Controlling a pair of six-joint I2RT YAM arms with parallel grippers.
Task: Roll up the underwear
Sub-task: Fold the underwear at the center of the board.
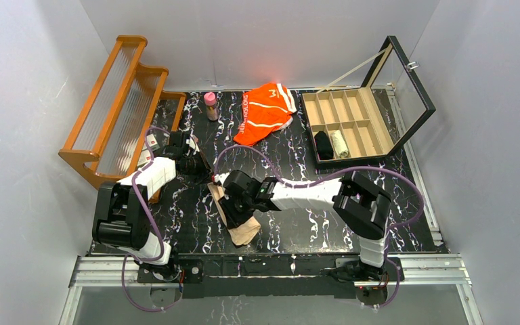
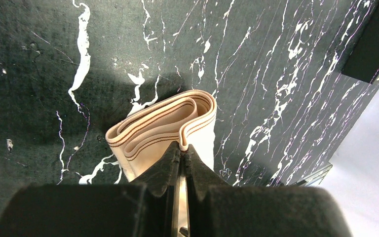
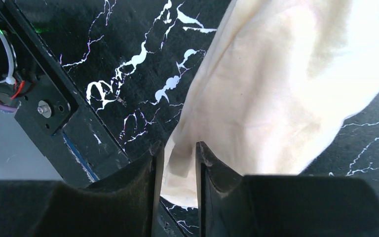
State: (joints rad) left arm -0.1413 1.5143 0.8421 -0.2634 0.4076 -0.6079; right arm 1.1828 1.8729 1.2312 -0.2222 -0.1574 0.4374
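The pale beige underwear [image 1: 242,230] lies as a long folded strip at the front middle of the black marbled table. My left gripper [image 2: 182,146] is shut on its folded waistband [image 2: 163,123] at the strip's far end [image 1: 214,191]. My right gripper [image 3: 177,148] hovers low over the near edge of the beige cloth [image 3: 266,89]. Its jaws stand apart, with a corner of the cloth showing in the gap and nothing pinched. The orange underwear with white stripes [image 1: 265,112] lies spread at the back of the table, away from both grippers.
An open wooden box with compartments [image 1: 359,108] stands at the back right, with a black roll [image 1: 323,144] and a pale roll [image 1: 339,142] in it. A wooden rack [image 1: 118,108] leans at the left. A small pink bottle [image 1: 210,105] stands beside it.
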